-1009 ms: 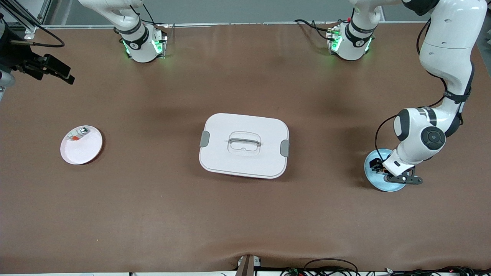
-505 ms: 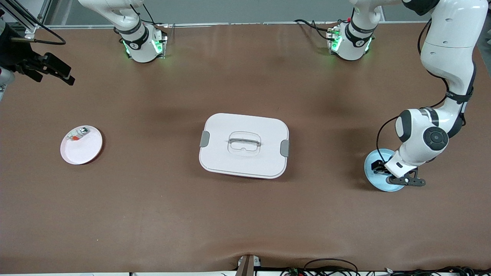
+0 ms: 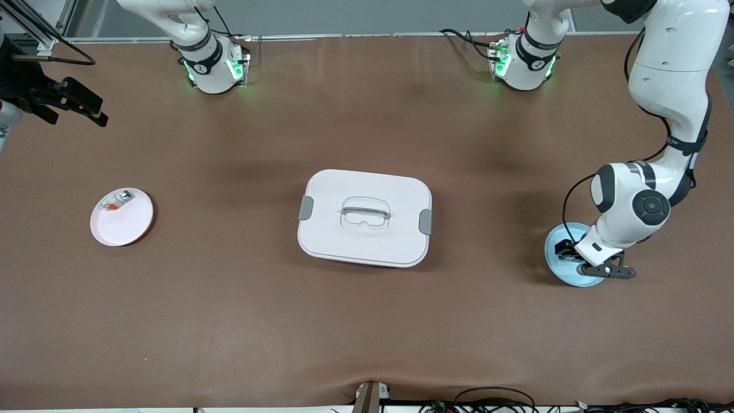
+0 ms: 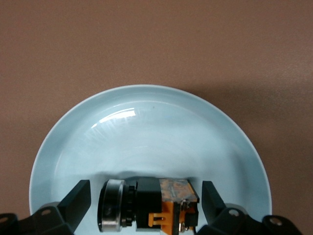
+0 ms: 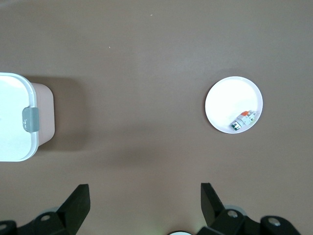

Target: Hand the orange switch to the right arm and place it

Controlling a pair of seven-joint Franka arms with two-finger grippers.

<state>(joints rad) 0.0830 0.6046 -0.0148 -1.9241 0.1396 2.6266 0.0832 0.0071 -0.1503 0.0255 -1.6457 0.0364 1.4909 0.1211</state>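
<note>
Brown table (image 3: 367, 321), left gripper's (image 4: 146, 203) fingers (image 4: 78, 200) unmoved.

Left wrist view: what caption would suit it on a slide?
Left tool open around the orange switch, which lies in the pale blue plate on the brown table.

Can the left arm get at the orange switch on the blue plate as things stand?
Probably yes: the left pincer is open and low over the blue plate, its fingers either side of the orange switch, nothing between.
</note>
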